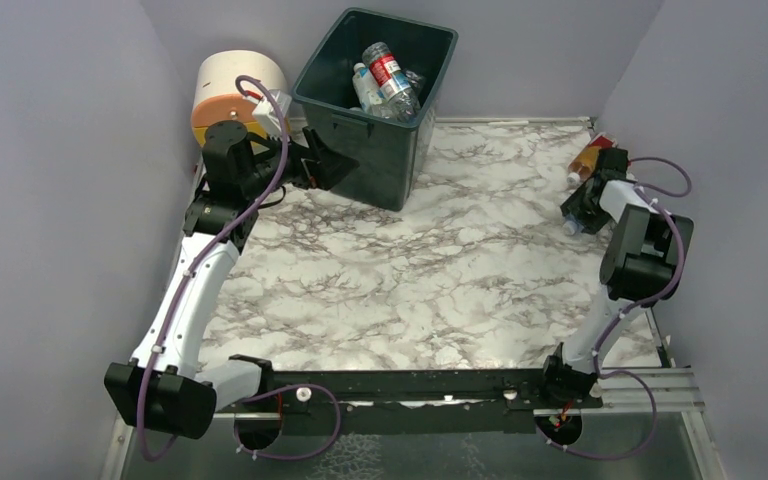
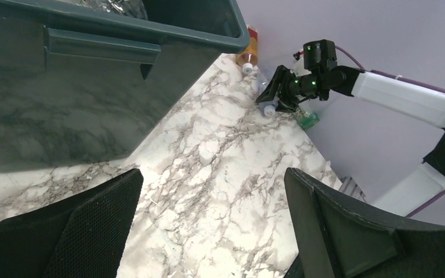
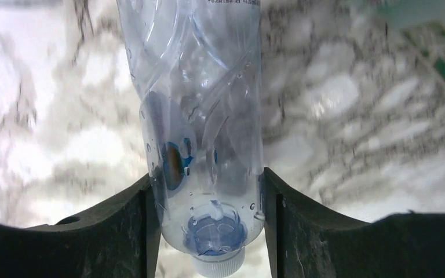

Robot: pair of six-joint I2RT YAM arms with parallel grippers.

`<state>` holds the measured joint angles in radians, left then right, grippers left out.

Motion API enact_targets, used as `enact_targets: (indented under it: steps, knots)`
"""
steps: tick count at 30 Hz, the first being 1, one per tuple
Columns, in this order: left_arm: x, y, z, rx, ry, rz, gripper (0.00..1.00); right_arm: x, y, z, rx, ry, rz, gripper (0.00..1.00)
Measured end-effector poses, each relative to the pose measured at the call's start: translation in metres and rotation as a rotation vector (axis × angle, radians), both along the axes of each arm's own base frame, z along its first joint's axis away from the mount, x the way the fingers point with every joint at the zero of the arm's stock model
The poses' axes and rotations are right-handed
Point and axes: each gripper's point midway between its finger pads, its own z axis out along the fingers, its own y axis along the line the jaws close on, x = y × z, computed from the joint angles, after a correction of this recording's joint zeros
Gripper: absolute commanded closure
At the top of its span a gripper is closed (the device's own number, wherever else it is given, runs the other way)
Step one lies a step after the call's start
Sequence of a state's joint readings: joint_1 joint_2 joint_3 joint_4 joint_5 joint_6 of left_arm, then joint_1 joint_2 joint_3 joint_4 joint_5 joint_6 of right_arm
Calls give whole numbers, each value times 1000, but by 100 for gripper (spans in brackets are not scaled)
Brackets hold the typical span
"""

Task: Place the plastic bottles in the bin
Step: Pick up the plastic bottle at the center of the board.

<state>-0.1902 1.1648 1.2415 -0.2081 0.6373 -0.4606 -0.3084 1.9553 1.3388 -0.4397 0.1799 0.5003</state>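
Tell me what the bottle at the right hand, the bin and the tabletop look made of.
Clear bottle: thin transparent plastic, glossy, creased, droplets inside. Bin: dark green moulded plastic, dull sheen. Tabletop: white, grey-veined marble look, possibly printed laminate.

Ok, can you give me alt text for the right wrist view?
A clear plastic bottle sits between the two black fingers of the right gripper, which touch both its sides. Its white cap is nearest the camera. A blurred marble tabletop fills the background.
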Motion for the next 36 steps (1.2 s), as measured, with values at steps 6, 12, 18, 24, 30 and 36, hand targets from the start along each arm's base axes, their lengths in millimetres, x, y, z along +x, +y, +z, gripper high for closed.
enact_targets:
  steps: [6, 12, 18, 24, 30, 36]
  knots:
    - [-3, -6, -7, -9, 30, -35, 1, -31, 39, 44, 46, -102, 85, 53]
    - [-11, -16, -11, -41, 50, -95, 1, -41, 87, 126, 93, -336, 252, 53]
    - [-21, -35, -23, -108, 102, -165, 1, -54, 162, 189, 205, -510, 486, 53]
    - [-31, -60, -8, -175, 92, -245, 1, -93, 296, 234, 395, -567, 854, 53]
    - [-36, -71, 10, -250, 57, -291, 1, -151, 370, 269, 543, -600, 1089, 53]
    - [-43, -81, 16, -280, 59, -321, 1, -187, 398, 293, 626, -629, 1189, 53]
